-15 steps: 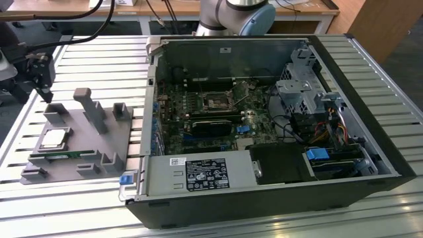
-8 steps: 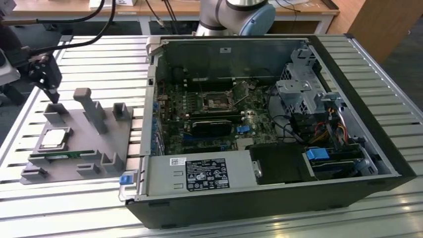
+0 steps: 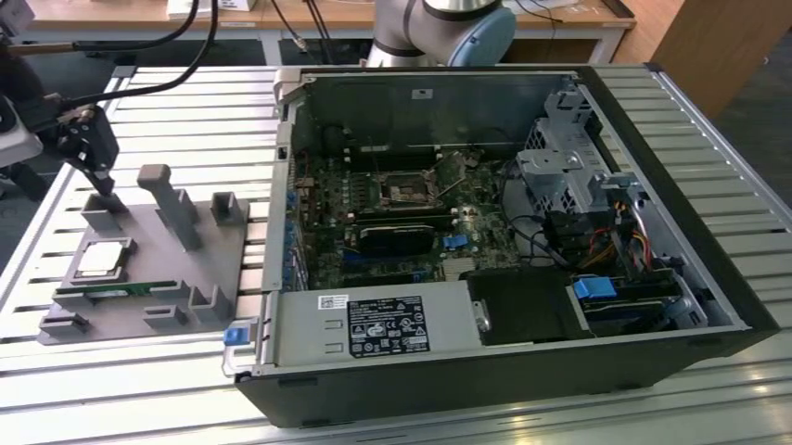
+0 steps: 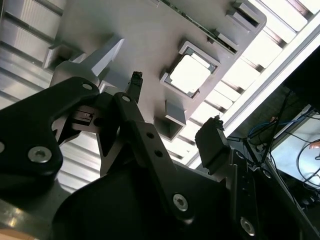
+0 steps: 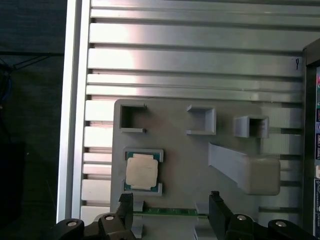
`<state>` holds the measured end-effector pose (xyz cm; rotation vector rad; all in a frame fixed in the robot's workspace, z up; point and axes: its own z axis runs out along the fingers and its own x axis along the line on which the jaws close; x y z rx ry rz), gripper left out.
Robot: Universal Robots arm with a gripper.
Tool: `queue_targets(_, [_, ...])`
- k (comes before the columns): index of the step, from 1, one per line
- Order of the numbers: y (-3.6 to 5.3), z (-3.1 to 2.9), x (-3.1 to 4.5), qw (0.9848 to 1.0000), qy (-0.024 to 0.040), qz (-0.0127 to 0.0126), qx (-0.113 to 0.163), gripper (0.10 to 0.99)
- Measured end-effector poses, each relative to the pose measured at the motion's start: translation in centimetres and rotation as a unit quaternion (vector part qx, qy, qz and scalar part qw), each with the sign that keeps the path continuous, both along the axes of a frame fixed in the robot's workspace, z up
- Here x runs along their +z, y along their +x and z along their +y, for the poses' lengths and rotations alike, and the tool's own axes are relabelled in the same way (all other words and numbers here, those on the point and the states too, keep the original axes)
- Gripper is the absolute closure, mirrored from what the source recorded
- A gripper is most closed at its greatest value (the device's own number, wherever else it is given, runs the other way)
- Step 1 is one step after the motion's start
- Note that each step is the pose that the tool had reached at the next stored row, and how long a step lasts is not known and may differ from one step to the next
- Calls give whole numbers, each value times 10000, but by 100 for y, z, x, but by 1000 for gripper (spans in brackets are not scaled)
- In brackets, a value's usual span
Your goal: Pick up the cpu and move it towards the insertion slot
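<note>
cpu [image 5: 142, 170] rests flat in a bracketed nest on the grey tray [image 5: 185, 150], likely so it stays square for pickup. gripper [image 5: 170, 200] hovers above the tray, fingers [image 5: 216, 200] apart and empty. insertion slot [image 3: 406, 190] lies well off the tray, inside the open computer case [image 3: 495, 394].

The black two-fingered gripper [image 3: 104, 181] hangs at the upper left of the exterior view, pointing straight down, its fingers [image 5: 215, 200] spread wide apart. The grey jointed arm's base [image 3: 443, 28] stands at top centre.
</note>
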<state>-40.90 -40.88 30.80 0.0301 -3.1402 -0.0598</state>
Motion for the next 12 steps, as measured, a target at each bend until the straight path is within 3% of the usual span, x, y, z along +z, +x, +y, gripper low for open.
queue_targets(8, [-5,0,-38,10000,0,0,0,380])
queue_targets(12, [-50,0,-53,10000,0,-10,0,380])
